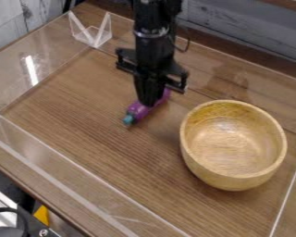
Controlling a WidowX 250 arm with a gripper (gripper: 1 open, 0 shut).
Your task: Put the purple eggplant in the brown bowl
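Just below the gripper (152, 100), fingers closed, hold unclear: purple eggplant (137, 114) at its tips. Right: brown bowl (188, 139). Underneath: wood-grain table (77, 120), clear acrylic border (27, 69); grey plank wall (243, 17) behind.

Wooden table (82, 139) | brown bowl (185, 143) resting right | purple eggplant (137, 112) at centre | clear stand (89, 30) at rear

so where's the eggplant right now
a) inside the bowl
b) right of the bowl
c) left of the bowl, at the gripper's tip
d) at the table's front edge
c: the eggplant lies at the tip of the gripper, left of the bowl, which has nothing in it.
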